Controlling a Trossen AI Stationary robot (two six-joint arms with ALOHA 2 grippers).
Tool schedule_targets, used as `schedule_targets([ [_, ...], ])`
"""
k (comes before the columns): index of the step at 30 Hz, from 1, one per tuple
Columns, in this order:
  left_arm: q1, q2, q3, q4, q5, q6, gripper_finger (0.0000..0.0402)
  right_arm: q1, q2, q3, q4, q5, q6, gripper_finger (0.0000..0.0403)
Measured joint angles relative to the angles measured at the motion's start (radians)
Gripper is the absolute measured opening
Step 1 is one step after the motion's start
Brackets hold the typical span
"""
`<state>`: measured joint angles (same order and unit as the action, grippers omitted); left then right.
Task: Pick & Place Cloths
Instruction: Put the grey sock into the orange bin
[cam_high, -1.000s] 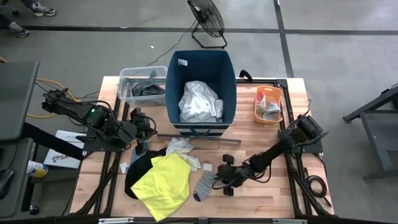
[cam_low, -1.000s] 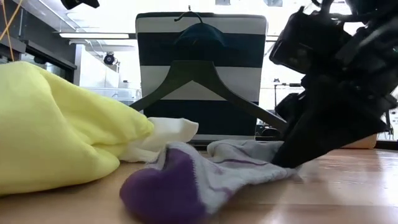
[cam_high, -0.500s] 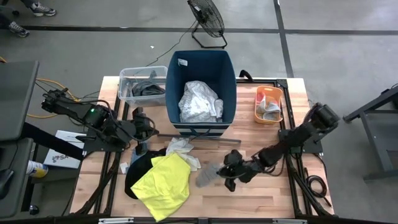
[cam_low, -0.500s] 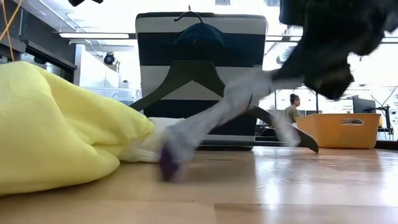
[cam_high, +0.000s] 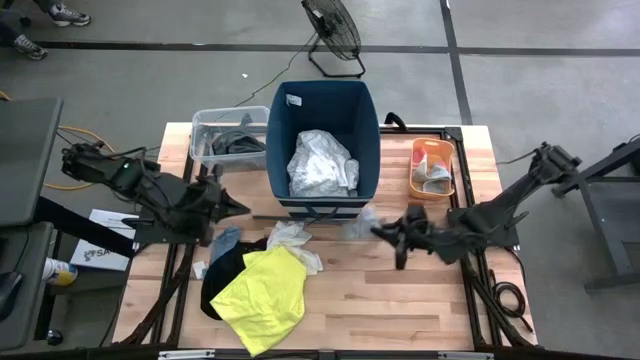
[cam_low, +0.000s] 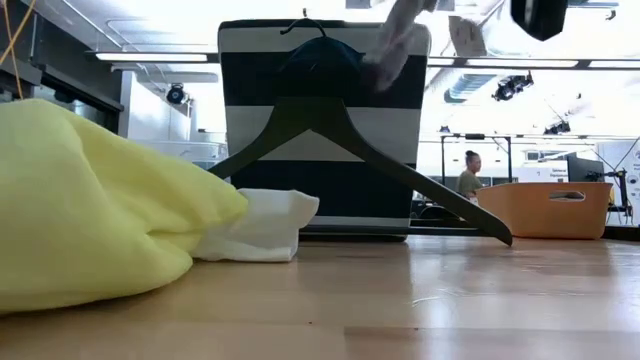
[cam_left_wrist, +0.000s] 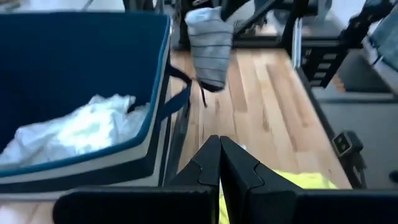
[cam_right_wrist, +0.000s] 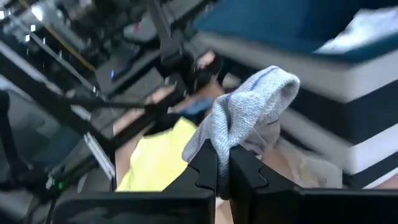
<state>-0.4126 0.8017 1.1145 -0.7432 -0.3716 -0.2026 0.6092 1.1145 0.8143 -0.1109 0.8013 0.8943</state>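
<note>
we see the right gripper (cam_high: 392, 232) lifted off the table just in front of the tall blue bin (cam_high: 368, 120), clenched on a grey sock (cam_high: 362, 222) — in the right wrist view the sock (cam_right_wrist: 245, 112) is pinched between the two dark fingers (cam_right_wrist: 202, 168) and bunches up above them. from the left wrist view the same sock (cam_left_wrist: 210, 45) hangs in the air beside the bin's far corner, clear of the wood. in the low view it shows only as a pale blur (cam_low: 395, 45) near the top, above the black hanger (cam_low: 350, 135) that leans on the bin's striped front.

inside the bin lies a large white garment (cam_high: 322, 165). on the table, to the left of the raised sock, we find a neon-yellow shirt (cam_high: 262, 298) spread over a black piece (cam_high: 215, 275), with a small white cloth (cam_high: 290, 238) touching the shirt's far edge and a small blue piece (cam_high: 226, 240) just beside it. a clear tub (cam_high: 205, 128) left of the bin holds dark-grey clothes (cam_high: 236, 143), and a small orange tub (cam_high: 415, 170) to the right of the bin holds a few light pieces.

the left gripper (cam_high: 235, 207) waits high over the table's left side, near the blue piece — its fingers (cam_left_wrist: 205, 171) are pressed together with nothing between them.
</note>
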Motion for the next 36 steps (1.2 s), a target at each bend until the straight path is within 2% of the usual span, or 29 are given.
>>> schedule_targets([
  [5,0.000,-0.088,-0.126,0.154,0.020,0.038,0.0000,0.047,-0.123,0.000,-0.101,0.146,-0.006,0.0005],
  [11,0.000,-0.172,-0.255,0.284,-0.043,0.039,0.0000,0.063,-0.231,0.000,-0.213,0.326,-0.009,0.0005],
  [20,0.000,-0.190,-0.275,0.289,-0.075,0.049,0.0000,0.061,-0.356,0.000,-0.392,0.639,-0.009,0.0005],
  [24,0.000,-0.190,-0.275,0.285,-0.076,0.049,0.0000,0.017,-0.398,0.000,-0.443,0.709,-0.010,0.0005],
  [26,0.000,-0.190,-0.274,0.285,-0.076,0.047,0.0000,-0.022,-0.412,0.000,-0.465,0.706,-0.010,0.0005],
  [28,0.000,-0.189,-0.274,0.285,-0.076,0.042,0.0000,-0.066,-0.424,0.000,-0.492,0.652,-0.010,0.0005],
  [33,0.000,-0.189,-0.274,0.285,-0.076,0.041,0.0000,-0.222,-0.436,0.000,-0.600,0.378,0.014,0.0005],
  [36,0.000,-0.189,-0.274,0.285,-0.075,0.041,0.0000,-0.328,-0.434,0.000,-0.725,0.252,0.120,0.0005],
])
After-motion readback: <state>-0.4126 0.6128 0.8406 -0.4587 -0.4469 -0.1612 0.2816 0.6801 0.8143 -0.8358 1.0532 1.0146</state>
